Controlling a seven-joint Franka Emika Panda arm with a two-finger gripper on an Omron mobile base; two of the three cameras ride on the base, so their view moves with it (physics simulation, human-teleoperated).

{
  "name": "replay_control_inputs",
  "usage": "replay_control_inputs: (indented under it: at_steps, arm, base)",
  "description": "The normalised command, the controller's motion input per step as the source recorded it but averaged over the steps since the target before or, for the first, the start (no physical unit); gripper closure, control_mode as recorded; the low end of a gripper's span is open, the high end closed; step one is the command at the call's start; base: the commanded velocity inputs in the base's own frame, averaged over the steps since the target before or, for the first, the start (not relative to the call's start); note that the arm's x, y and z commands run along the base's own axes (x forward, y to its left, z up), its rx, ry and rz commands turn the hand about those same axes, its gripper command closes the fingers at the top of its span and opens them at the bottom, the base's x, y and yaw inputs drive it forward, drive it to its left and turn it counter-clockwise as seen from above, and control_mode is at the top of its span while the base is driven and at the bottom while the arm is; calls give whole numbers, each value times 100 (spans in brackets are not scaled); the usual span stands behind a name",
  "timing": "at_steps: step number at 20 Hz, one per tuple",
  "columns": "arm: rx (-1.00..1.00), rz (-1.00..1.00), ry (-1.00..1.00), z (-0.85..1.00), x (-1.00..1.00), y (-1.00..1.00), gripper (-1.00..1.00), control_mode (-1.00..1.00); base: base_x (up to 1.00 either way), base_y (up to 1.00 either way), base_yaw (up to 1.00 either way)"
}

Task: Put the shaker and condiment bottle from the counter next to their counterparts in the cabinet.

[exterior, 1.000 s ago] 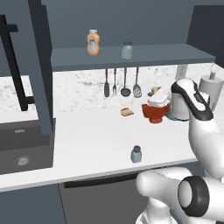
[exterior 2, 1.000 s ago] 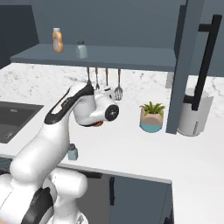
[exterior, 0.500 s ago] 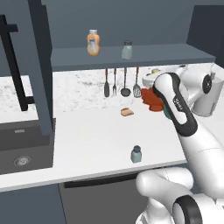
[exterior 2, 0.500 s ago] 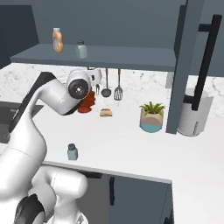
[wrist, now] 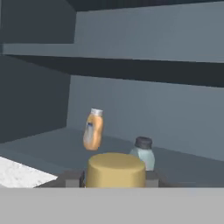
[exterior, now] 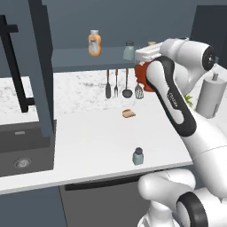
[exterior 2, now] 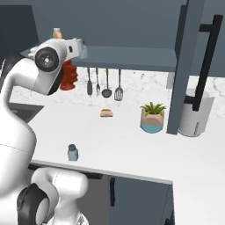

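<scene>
dark red-brown condiment bottle stands upright, tan cap up, clamped in the closed claw.

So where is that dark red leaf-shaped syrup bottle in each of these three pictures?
Left base view: condiment bottle, upper right of centre, partly behind the arm, beside the hanging utensils.
Right base view: upper left, just left of the same utensils.
Hand view: its tan cap at bottom centre.
Shared landmark: the orange bottle on the cabinet shelf.
</scene>
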Motion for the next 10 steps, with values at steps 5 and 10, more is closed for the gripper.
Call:
replay_control_inputs:
  at_steps: [5,10]
  arm:
    - [2,0,-11,52,-11,20,100,-100]
    - [0,2,0,0,0,29,100,-100]
  base:
    - [0,0,0]
    - [0,0,0]
